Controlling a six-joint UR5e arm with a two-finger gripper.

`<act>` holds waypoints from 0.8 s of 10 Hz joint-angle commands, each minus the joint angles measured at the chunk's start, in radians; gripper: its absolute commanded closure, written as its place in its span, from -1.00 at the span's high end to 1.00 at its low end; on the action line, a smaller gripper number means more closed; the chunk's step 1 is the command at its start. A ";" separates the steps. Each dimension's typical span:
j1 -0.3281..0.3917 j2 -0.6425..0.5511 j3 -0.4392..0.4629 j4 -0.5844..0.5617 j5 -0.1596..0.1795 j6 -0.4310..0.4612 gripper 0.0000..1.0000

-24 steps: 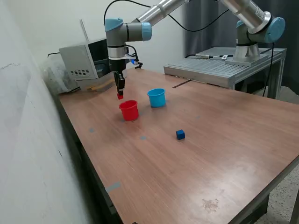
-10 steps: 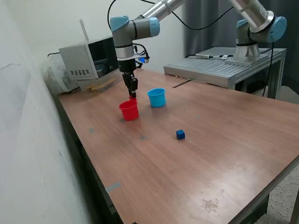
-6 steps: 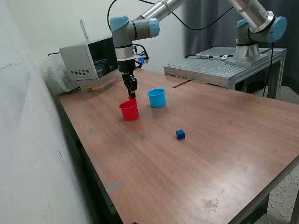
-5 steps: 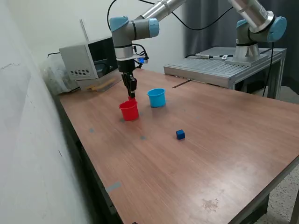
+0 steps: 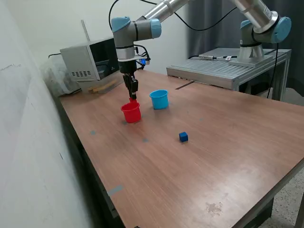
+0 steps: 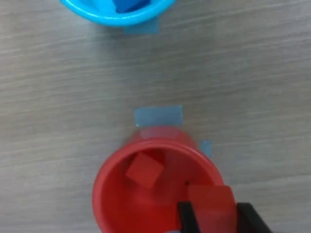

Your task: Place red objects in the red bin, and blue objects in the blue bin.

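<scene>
Two-finger black gripper (image 5: 132, 97) hangs straight down over the small round tapered red plastic cup (image 5: 131, 112), tips just above its rim. Fingers (image 6: 187, 219) are pinching a small solid red cube (image 6: 212, 208) between them; in the wrist view the cube sits over the cup's opening, near the rim on the gripper side. Can't tell if it touches the rim.

A second small red cube (image 6: 144, 170) lies inside the red cup on its floor, tilted, below and off to one side of the fingertips, apart from the held one.

The small light blue plastic cup (image 5: 159, 99), same shape, stands on the brown wood-grain table (image 5: 228, 156) near the red cup, to the exterior view's right of the fingers. The wrist view shows only its rim edge (image 6: 116, 13) with a dark blue cube (image 6: 130, 4) inside, mostly cropped.

Another small dark blue cube (image 5: 183, 137) sits loose on the table, well apart from the fingers and both cups, nearer the exterior camera and to that view's right.

Pale blue tape patches (image 6: 158, 116) are stuck to the table just beside the red cup, on the side facing the blue cup.

A grey box-shaped appliance (image 5: 88, 61) stands at the table's far corner behind the arm. The arm's grey base (image 5: 259, 33) stands on a metal bench beyond the table.
</scene>
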 commanded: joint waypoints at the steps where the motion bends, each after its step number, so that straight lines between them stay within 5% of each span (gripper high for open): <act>1: -0.001 0.000 0.001 -0.002 0.000 -0.001 1.00; 6: 0.002 -0.006 0.001 0.034 -0.020 0.001 1.00; 8: 0.039 -0.114 0.031 0.117 -0.019 0.011 1.00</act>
